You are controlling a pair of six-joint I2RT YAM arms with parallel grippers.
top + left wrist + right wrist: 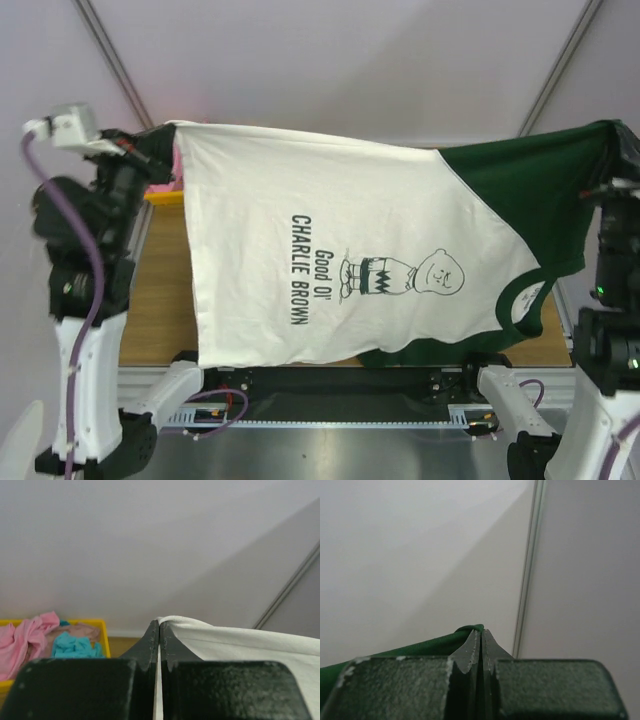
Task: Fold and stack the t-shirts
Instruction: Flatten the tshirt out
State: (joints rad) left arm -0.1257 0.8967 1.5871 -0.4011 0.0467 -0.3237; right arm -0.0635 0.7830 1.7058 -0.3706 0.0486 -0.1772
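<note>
Left wrist view: left gripper (159, 626) is pinched tight on a white hem corner of the Charlie Brown t-shirt (330, 230). The right gripper (481, 633) is clamped the same way on the dark green sleeve edge.

Top view: the shirt hangs spread between both arms above the table (160, 300). The print runs sideways, the lower edge droops toward the near rail, and the cloth is bunched near the collar on the right.

My read: this is spread-and-lay, ahead of the fold.
- Match tension on both grips.
- Lower both ends together.
- Land the drooping edge on the wood first, then lay the rest flat. Don't release until it's down.

Risk: both pinches are thin, so over-stretching could pull a corner out.

Pink t-shirt (22, 642) and turquoise t-shirt (75, 645) lie crumpled in the yellow tray (104, 630), far left. Stay off it.
</note>
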